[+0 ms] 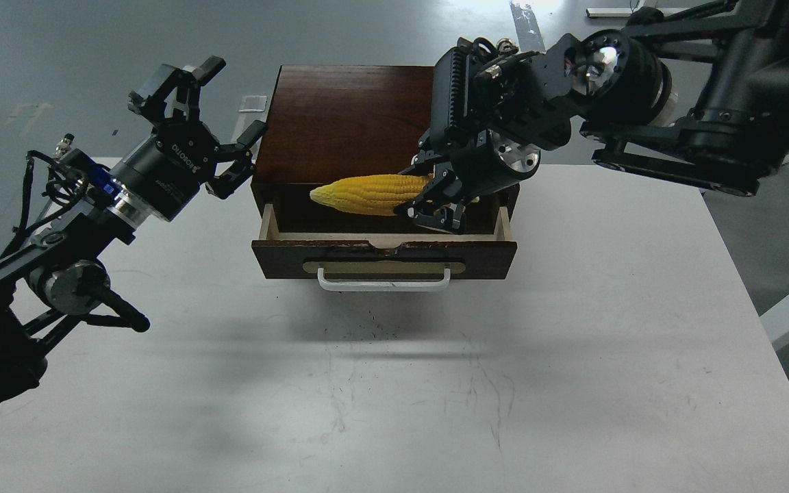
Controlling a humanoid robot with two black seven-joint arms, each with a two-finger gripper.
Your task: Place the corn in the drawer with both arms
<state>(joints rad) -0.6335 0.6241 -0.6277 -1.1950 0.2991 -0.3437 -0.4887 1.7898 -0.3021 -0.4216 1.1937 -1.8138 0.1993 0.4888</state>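
A white table (572, 342), scuffed with fine dark scratches and specks near its middle, stands on a grey glossy floor (59, 61) that catches a bright glare at the top. At the table's back sits a dark brown box (346, 116) with its drawer (384, 257) pulled out. The right gripper (435, 202) clamps the thick end of the corn (370, 194) over the drawer, tip pointing left; the left gripper (220, 113) hangs spread and empty beside the box.
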